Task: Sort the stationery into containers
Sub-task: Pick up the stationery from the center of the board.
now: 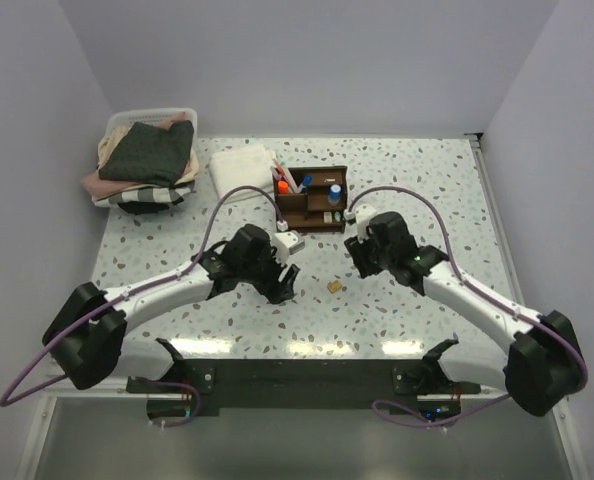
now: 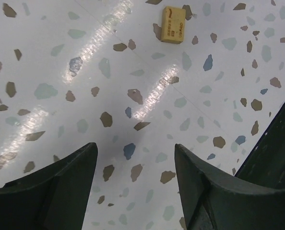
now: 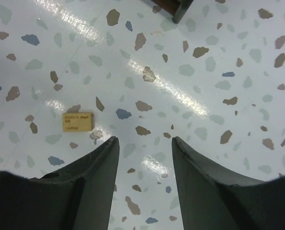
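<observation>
A small tan eraser [image 1: 333, 287] lies on the speckled table between my two grippers; it also shows in the left wrist view [image 2: 172, 25] and in the right wrist view [image 3: 77, 121]. The dark brown wooden organiser [image 1: 313, 212] stands behind it, holding pens, an orange highlighter and a blue-capped marker. My left gripper [image 1: 284, 283] is open and empty, left of the eraser [image 2: 135, 149]. My right gripper [image 1: 356, 257] is open and empty, right of and behind the eraser [image 3: 144, 140].
A white bin [image 1: 182, 113] with folded clothes stands at the back left, and a folded white cloth [image 1: 242, 168] lies beside the organiser. A corner of the organiser [image 3: 173, 6] shows at the top of the right wrist view.
</observation>
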`<move>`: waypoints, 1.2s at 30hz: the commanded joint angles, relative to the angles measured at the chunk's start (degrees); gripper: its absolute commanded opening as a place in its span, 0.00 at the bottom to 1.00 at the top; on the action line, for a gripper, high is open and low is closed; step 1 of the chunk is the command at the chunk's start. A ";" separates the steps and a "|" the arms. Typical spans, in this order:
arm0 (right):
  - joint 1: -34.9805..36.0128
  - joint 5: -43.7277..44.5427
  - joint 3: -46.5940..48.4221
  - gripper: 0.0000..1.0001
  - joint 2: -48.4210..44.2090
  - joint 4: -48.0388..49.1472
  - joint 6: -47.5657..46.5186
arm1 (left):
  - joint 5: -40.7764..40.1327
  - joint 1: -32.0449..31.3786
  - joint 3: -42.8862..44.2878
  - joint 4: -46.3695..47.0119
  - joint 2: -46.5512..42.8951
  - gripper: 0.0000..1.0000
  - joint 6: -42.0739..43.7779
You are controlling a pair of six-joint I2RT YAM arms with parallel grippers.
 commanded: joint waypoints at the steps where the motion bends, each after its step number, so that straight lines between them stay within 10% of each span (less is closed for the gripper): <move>1: -0.28 -9.29 -4.93 0.52 -10.24 4.22 -16.98 | -3.37 -3.70 0.74 6.88 4.55 0.70 -9.09; 10: -0.28 -39.80 -10.05 0.54 -11.42 -8.61 -59.26 | -2.59 -0.65 -0.14 5.57 1.94 0.70 -4.87; 18: -0.54 -42.73 1.90 0.54 6.87 -18.88 -81.40 | 0.58 8.85 -0.23 4.96 -1.58 0.70 -0.30; 36: -4.32 -42.03 12.36 0.50 23.31 -21.63 -88.20 | 4.62 17.91 -2.69 5.22 -6.25 0.70 0.76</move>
